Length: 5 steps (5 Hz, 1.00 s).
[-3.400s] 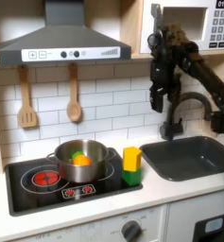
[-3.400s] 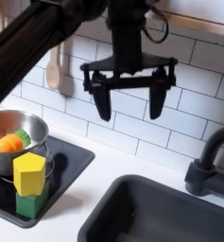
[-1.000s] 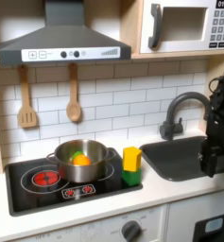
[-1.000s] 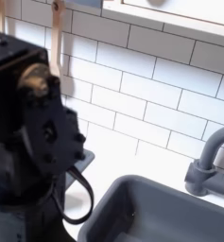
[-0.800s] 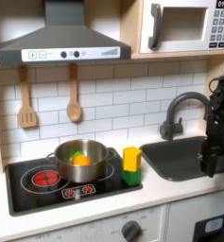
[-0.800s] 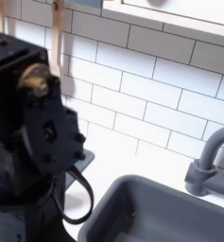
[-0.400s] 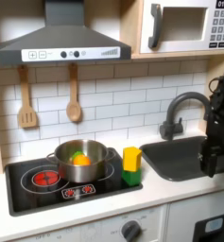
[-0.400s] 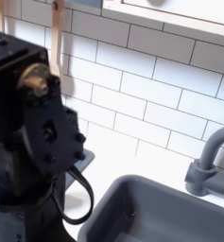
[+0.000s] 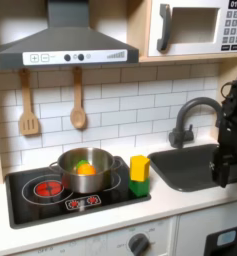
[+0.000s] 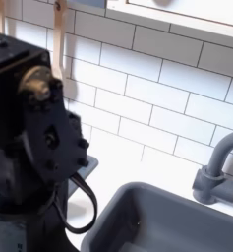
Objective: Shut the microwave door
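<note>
The white microwave (image 9: 196,27) sits in the upper cabinet at the first exterior view's top right. Its microwave door (image 9: 190,30) lies flat against the front, with the grey bar handle (image 9: 165,28) at its left side and the dark keypad (image 9: 233,30) to its right. My black arm (image 9: 230,130) is folded low at the first exterior view's right edge, over the sink and well below the microwave. The arm's body (image 10: 39,148) looms in the second exterior view's left foreground. I cannot make out how the jaws stand.
A steel pot (image 9: 85,170) with orange and green pieces sits on the stove (image 9: 30,200). A yellow block on a green one (image 9: 139,173) stands beside it. The sink (image 9: 190,168) and faucet (image 10: 218,172) are at the right; the range hood (image 9: 65,45) and wooden utensils (image 9: 28,105) are at the left.
3.4 s ago the arm reached up at the handle side of the microwave door, gripper open. It has since dropped to the right edge. Nothing has moved over the last second.
</note>
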Available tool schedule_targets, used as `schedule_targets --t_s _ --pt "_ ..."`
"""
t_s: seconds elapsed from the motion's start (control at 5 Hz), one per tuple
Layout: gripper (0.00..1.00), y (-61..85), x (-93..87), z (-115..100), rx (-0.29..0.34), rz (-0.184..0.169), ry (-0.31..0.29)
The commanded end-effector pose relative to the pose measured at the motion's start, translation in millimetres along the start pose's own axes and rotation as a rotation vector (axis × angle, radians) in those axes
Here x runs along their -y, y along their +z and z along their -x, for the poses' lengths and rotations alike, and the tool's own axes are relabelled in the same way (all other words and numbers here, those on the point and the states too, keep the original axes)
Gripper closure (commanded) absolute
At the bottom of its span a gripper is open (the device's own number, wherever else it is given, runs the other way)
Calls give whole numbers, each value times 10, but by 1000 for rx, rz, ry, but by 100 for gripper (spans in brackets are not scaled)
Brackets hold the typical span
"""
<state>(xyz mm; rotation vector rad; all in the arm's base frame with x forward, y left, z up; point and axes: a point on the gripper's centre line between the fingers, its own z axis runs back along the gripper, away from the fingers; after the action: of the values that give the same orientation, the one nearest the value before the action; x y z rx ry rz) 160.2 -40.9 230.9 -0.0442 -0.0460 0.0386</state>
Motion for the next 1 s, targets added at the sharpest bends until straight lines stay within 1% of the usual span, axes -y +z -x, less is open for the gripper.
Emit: schedule_targets --t_s 0.0,0.2,0.4,0.6,0.8 --pt "0 -104 -47 -67 31 -21 14" --pt "0 -117 -67 -151 60 -35 12" --pt "0 -123 -146 -296 84 -34 53" --pt "0 -126 -253 -435 110 -56 83" --pt "0 -59 -321 -594 147 -62 113"
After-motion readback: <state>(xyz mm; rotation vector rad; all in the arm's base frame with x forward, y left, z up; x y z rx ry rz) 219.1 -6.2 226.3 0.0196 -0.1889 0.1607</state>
